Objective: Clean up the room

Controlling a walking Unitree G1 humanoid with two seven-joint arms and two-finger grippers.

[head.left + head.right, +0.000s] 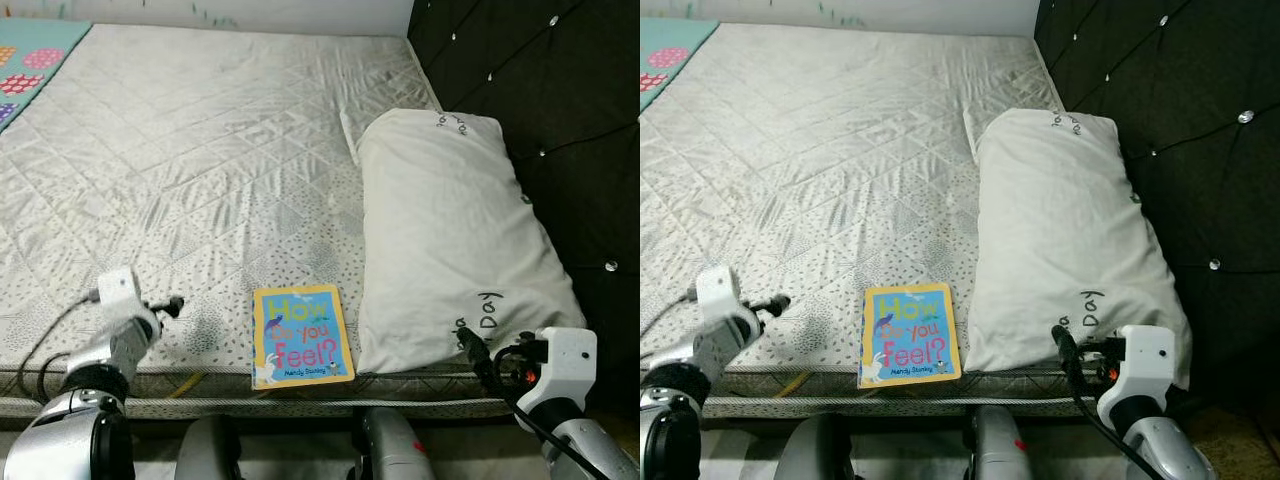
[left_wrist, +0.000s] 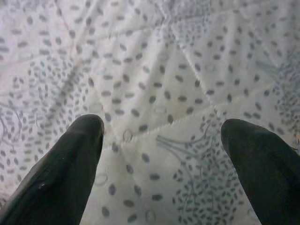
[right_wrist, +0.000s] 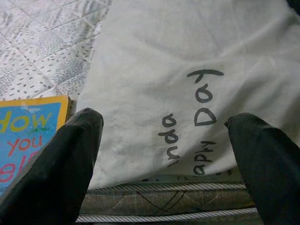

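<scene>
A children's book with a blue and yellow cover lies flat near the front edge of the mattress. Right of it rests a long white pillow with black lettering, against a dark headboard. My left gripper hovers open just over the quilted mattress, left of the book, with its fingers spread and nothing between them. My right gripper is open at the pillow's near end, by the mattress edge; its wrist view shows the pillow ahead and the book's corner beside one finger.
A black tufted headboard with shiny studs runs along the right side. A teal play mat with coloured shapes lies at the far left. The mattress's front edge is right below me.
</scene>
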